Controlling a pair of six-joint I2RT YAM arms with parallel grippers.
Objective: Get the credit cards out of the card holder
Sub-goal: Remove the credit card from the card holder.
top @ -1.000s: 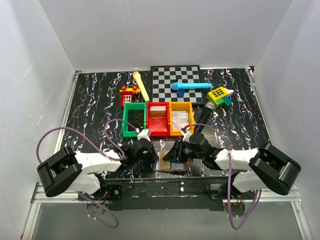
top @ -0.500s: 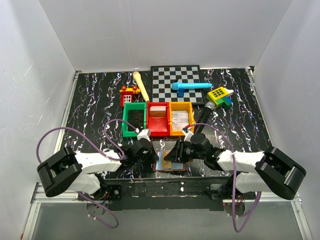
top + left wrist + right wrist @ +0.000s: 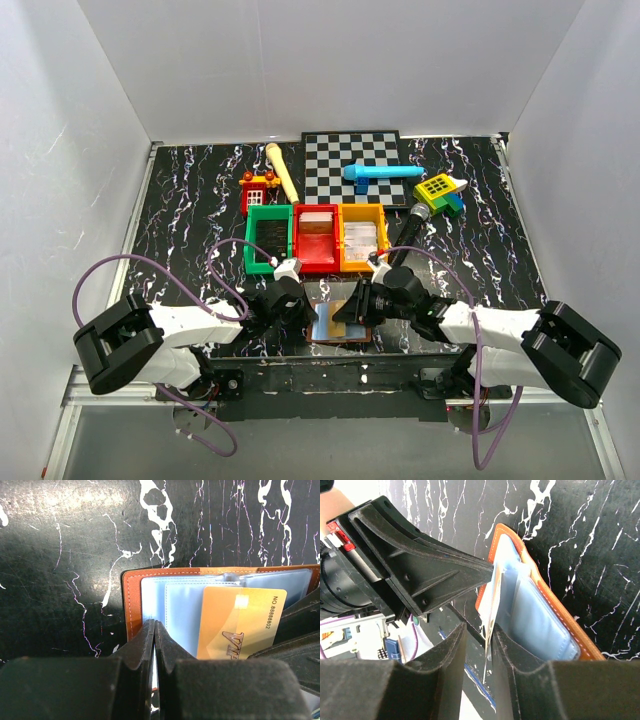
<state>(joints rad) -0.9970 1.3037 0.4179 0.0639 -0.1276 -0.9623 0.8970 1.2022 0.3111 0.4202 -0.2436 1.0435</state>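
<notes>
The brown card holder (image 3: pixel 323 327) lies open at the table's near edge, pale blue panels up. It also shows in the left wrist view (image 3: pixel 132 595) and the right wrist view (image 3: pixel 540 615). A gold card (image 3: pixel 240 622) sticks partly out of a pocket, and is seen edge-on in the right wrist view (image 3: pixel 492 605). My left gripper (image 3: pixel 303 312) is shut, its tips (image 3: pixel 154 625) pressed on the holder's left panel. My right gripper (image 3: pixel 350 308) is narrowly open, its jaws (image 3: pixel 479 630) either side of the card's edge, and the card rests against one finger.
Green bin (image 3: pixel 267 238), red bin (image 3: pixel 317 238) and orange bin (image 3: pixel 362 237) stand in a row just behind the holder. A black microphone (image 3: pixel 405 235) lies to their right. A checkerboard (image 3: pixel 350 160) with a blue toy (image 3: pixel 380 173), a red toy house (image 3: pixel 258 190) and a wooden stick (image 3: pixel 283 172) sit further back.
My right gripper and forearm have shifted slightly to the right, and more of the gold card shows over the holder. My left gripper has not moved.
</notes>
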